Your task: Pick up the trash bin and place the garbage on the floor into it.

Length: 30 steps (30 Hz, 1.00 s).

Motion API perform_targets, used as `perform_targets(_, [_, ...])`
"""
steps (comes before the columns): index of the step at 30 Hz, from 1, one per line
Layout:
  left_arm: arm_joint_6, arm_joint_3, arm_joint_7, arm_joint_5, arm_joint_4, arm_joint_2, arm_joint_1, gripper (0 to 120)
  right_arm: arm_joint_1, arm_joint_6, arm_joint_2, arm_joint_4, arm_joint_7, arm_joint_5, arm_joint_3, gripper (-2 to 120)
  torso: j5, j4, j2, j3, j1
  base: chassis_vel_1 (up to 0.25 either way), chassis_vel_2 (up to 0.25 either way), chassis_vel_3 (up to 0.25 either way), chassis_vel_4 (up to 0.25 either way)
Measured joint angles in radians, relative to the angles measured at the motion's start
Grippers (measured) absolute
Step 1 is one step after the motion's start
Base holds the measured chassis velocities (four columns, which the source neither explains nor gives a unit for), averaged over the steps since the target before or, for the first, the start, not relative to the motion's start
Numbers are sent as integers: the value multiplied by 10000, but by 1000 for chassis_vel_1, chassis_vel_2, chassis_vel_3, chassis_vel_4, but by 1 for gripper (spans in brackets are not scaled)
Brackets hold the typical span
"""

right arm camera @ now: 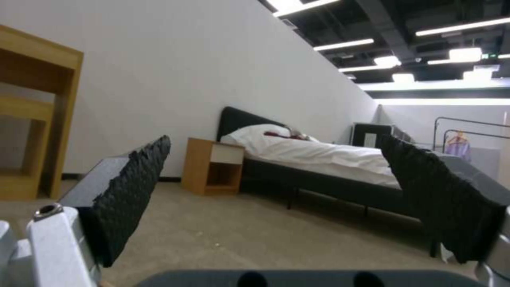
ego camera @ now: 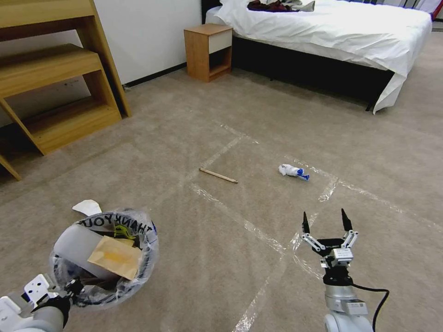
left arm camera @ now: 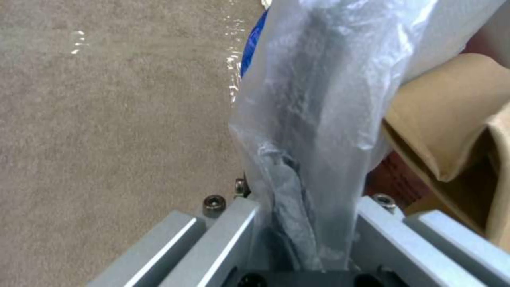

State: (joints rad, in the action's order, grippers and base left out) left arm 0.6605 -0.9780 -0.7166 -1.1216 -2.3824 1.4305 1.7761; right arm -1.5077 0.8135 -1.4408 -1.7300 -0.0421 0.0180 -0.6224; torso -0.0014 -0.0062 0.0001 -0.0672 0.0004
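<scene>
The trash bin (ego camera: 148, 251), lined with a clear "THANK YOU" bag, hangs low at the near left above the floor (ego camera: 207, 272). My left gripper (ego camera: 69, 289) is shut on its near rim, and the left wrist view shows the bag (left arm camera: 318, 99) pinched in the gripper (left arm camera: 303, 223). A brown cardboard scrap (ego camera: 115, 257) and a white roll lie inside. Garbage on the carpet: a thin wooden stick (ego camera: 218, 175), a white-blue wad (ego camera: 293, 171) and a flat white piece (ego camera: 86, 207) just beyond the bin. My right gripper (ego camera: 325, 220) (right arm camera: 281, 191) is open and empty, near right, short of the wad.
A wooden shelf unit (ego camera: 55, 87) stands at the far left, a nightstand (ego camera: 208, 51) against the wall, and a bed (ego camera: 332, 37) at the far right. Clear tape lines (ego camera: 240, 221) cross the carpet. Open carpet lies between me and the litter.
</scene>
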Motion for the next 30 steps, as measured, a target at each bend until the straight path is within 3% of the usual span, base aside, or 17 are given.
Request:
perform_targets(13, [-6, -88, -144, -224, 2, -104, -131, 0, 331, -20, 13, 97, -148, -5, 131, 100, 0, 0, 0, 0, 0, 0, 0, 0, 0])
perform_targets(30, [-53, -137, -270, -322, 30, -98, -209, 0, 450, -40, 63, 210, -185, 19, 213, 100, 0, 0, -1, -1, 0, -126, 123, 127, -126])
